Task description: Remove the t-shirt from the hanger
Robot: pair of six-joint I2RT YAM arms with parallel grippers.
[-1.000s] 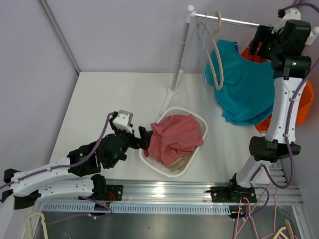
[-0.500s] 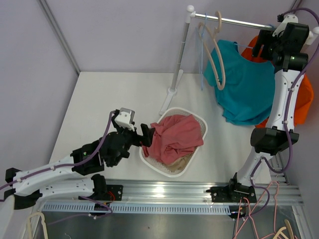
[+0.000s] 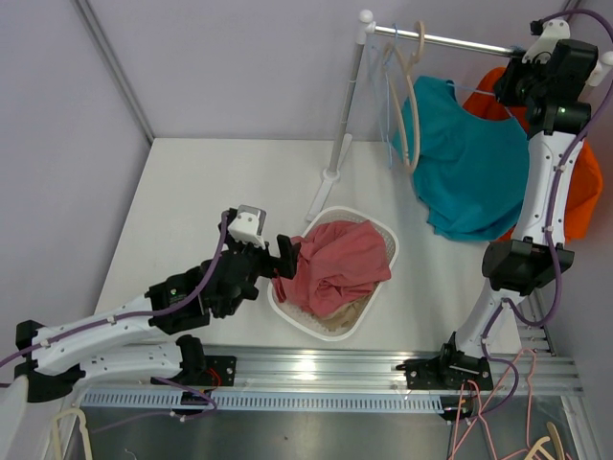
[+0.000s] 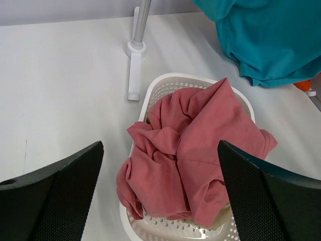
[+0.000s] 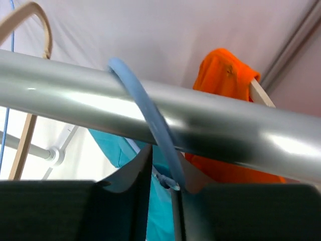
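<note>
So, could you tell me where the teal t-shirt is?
Top view, upper right: the teal t-shirt hangs on the rail beside the orange garment, by the right gripper.

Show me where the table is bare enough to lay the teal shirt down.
Widest bare patch: the table left of the rack foot, beyond the left gripper. A narrower strip lies between basket and right arm. The basket is full of pink shirt.
</note>
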